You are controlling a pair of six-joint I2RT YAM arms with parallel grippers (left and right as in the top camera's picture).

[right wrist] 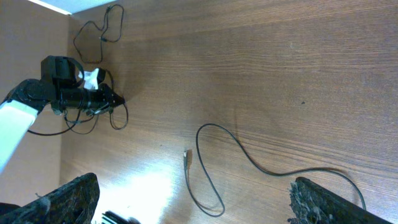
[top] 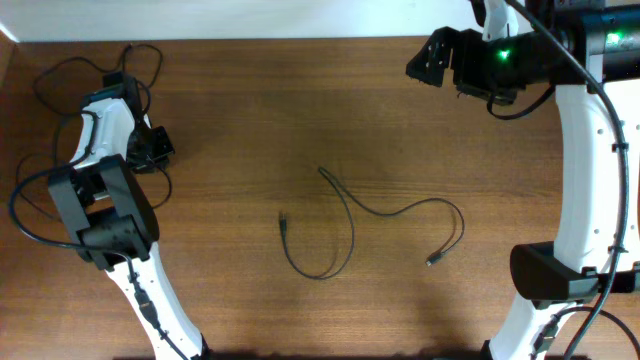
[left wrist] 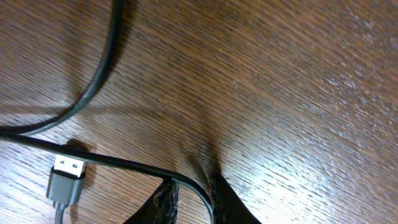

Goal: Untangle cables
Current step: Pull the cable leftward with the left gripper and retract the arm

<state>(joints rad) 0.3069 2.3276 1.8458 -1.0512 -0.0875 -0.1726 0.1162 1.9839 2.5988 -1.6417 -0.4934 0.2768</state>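
Observation:
One thin black cable lies loose in the middle of the table as an open curve with a plug at each end; the right wrist view shows this cable too. More cables loop at the far left corner. My left gripper is down among them. In its wrist view the left gripper has its jaws narrowly apart with a black cable running between the fingertips. Wood shows on one side of the cord. A USB plug lies beside it. My right gripper hovers at the far right, open and holding nothing.
A second black cord curves across the wood in the left wrist view. The left arm's own thicker wiring hangs beside its wrist. The table's back edge meets a white wall. The right arm's base stands front right.

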